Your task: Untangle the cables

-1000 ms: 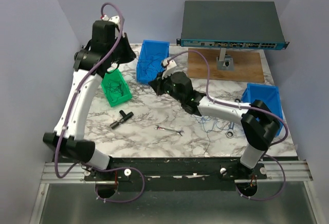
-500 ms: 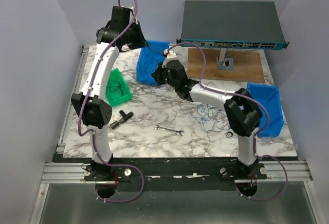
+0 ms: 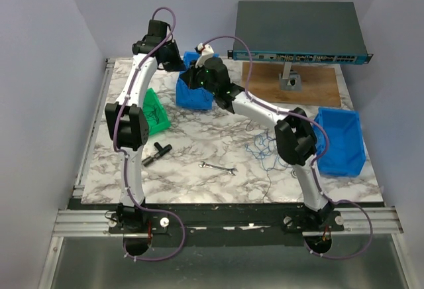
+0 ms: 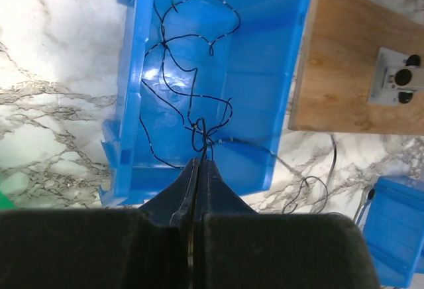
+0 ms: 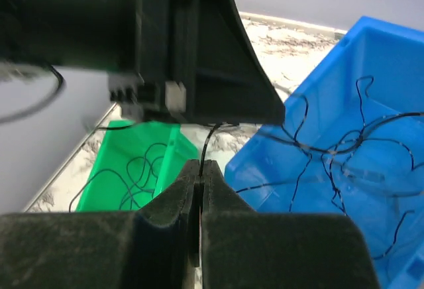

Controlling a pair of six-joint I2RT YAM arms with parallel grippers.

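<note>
Black thread in both hands: my left gripper is clenched on one strand of the thin black thread-like cables, just above the near wall of the open blue plastic bin. My right gripper is pinched tight on a strand too, close beneath the left one's dark body. Most of the tangle lies looped inside the bin, with a knot just beyond my left fingertips.

Step in hand, as I judge it: draw the two held strands apart to open that knot. Go slowly, hands moving away from each other, and watch whether the loops slide or cinch. If the knot tightens, stop and re-grip nearer to it. Wire this fine will likely slip or snap under a jerk.

Around:
- A green plastic bin sits beside the blue one, with more black wire inside.
- Loose bright blue cables lie on the white marbled tabletop, by my right arm.
- A small silver wrench and a black T-shaped fitting lie nearer my bases.
- A brown wooden board and a grey network switch stand behind.

In the way — the bin walls may snag rising loops, and my wrists sit so close that there is little room to swing.
</note>
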